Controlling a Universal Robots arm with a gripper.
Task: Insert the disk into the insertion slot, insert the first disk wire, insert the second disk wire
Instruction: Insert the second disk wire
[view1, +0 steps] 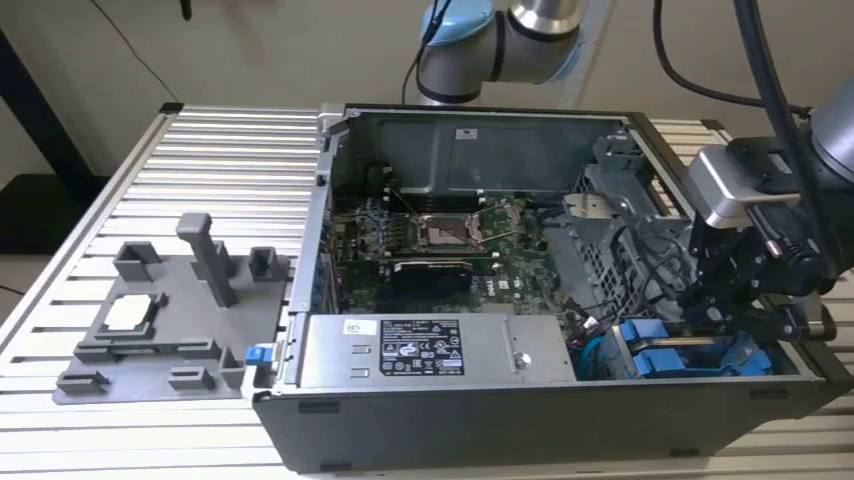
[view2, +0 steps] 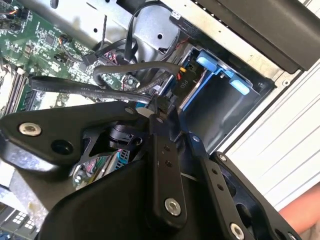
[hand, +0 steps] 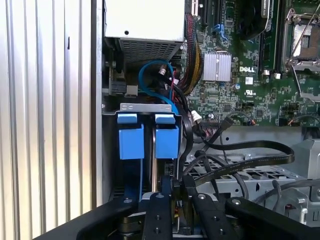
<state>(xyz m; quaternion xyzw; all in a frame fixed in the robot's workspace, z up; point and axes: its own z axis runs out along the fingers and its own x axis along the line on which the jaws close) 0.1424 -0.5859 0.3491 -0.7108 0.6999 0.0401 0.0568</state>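
The black two-fingered claw (hand: 176, 192), pinched narrow on a black cable connector (hand: 175, 186), sits just above the blue-framed silver disk (hand: 166, 142) at the lower right of the exterior view.

A robotics lab bench: slatted aluminium table (view1: 200, 160), open computer case (view1: 400, 430), grey fixture tray (view1: 134, 380).

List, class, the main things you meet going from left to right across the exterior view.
Dark grey plastic fixture tray → grey labelled power-supply box → bright blue plastic drive carriers in the open grey computer case → black gripper.
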